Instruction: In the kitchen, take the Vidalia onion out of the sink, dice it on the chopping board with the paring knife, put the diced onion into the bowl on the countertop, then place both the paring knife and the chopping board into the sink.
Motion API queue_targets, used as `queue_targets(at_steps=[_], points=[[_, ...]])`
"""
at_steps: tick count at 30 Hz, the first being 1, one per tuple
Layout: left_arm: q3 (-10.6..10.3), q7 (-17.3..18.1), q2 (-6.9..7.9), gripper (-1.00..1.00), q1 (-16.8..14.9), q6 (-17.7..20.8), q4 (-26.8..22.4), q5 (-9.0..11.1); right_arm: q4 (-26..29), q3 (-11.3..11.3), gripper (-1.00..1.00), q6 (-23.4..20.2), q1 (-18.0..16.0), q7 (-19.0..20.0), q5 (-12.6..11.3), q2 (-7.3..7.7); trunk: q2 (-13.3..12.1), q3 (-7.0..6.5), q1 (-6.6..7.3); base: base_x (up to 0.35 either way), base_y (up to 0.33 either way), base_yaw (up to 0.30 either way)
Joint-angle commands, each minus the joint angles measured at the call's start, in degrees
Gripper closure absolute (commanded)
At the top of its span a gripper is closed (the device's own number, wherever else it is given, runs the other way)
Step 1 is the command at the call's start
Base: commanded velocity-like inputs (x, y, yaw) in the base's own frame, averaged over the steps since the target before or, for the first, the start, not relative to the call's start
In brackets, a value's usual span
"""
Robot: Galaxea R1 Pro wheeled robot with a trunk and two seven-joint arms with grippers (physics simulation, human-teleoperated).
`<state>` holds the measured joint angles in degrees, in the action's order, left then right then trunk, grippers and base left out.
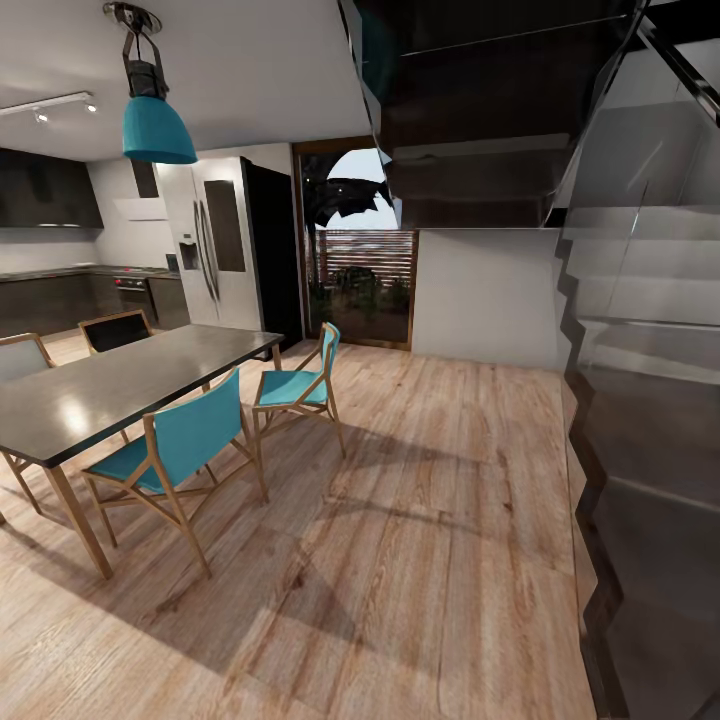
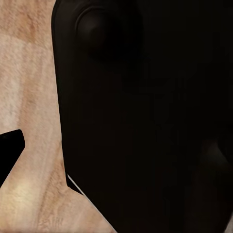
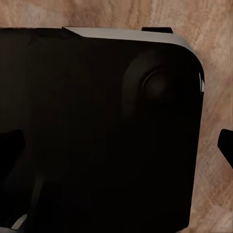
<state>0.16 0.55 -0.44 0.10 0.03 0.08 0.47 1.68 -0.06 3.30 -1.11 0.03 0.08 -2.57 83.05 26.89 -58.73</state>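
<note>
Kitchen (image 1: 70, 260) cabinets and countertop (image 1: 60, 272) are seen far off at the head view's left, beyond a dining table (image 1: 120, 385); sink and onion cannot be made out. Neither end effector's opening can be told, dark housing being presented to both wrist views.

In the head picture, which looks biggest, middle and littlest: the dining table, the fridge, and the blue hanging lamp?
1. Dining table looks biggest, though it is also nearest the camera.
2. Fridge comes next; it stands farther back, so it may really be bigger than it looks.
3. Blue hanging lamp looks littlest.
</note>
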Motion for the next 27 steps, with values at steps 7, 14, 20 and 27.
queue_targets(at_steps=[7, 14, 20, 27], points=[[0.05, 0.06, 0.0, -1.0, -0.01, -0.02, -0.12, -0.01, -0.09, -0.03, -1.0, 6.3, -0.03, -0.03, 0.01, -0.06, 0.03, 0.04, 0.0, 0.0, 0.0, 0.0], [0.18, 0.06, 0.04, -1.0, -0.01, -0.08, -0.7, -0.08, -0.06, -0.03, -1.0, 7.46, -0.03, -0.02, -0.12, -0.15, 0.03, 0.04, 0.0, 0.0, 0.0, 0.0], [0.19, 0.06, 0.08, -1.0, -0.01, -0.12, -4.73, -0.12, 0.31, -0.06, -1.0, 9.86, -0.03, 0.03, -0.15, -0.11, 0.03, 0.04, 0.0, 0.0, 0.0, 0.0], [0.19, 0.0, 0.16, -1.0, -0.01, -0.12, -13.28, -0.23, 3.7, -0.11, -1.0, 15.78, -0.03, -0.05, -0.01, 0.06, 0.03, 0.04, 0.0, 0.0, 0.0, 0.0]])
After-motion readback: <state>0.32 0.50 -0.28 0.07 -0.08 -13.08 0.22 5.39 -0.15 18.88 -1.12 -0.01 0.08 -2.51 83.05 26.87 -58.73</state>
